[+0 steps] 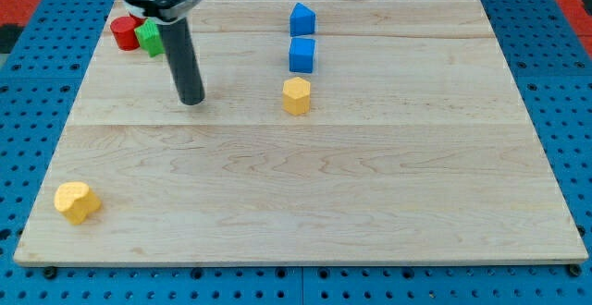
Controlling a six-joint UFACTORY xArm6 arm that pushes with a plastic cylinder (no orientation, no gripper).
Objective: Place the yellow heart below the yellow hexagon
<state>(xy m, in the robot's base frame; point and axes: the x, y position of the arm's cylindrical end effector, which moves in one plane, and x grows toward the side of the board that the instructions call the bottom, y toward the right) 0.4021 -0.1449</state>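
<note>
The yellow heart [76, 201] lies near the board's bottom left corner. The yellow hexagon [296, 95] stands above the board's middle, just below a blue square block [302, 54]. My tip [191, 101] rests on the board to the hexagon's left, about level with it, and far above and to the right of the heart. It touches no block.
A blue block with a pointed top [302, 18] sits above the blue square. A red block [125, 31] and a green block [150, 38] sit together at the top left, partly hidden by my rod. The wooden board [370, 203] ends on all sides at a blue pegboard.
</note>
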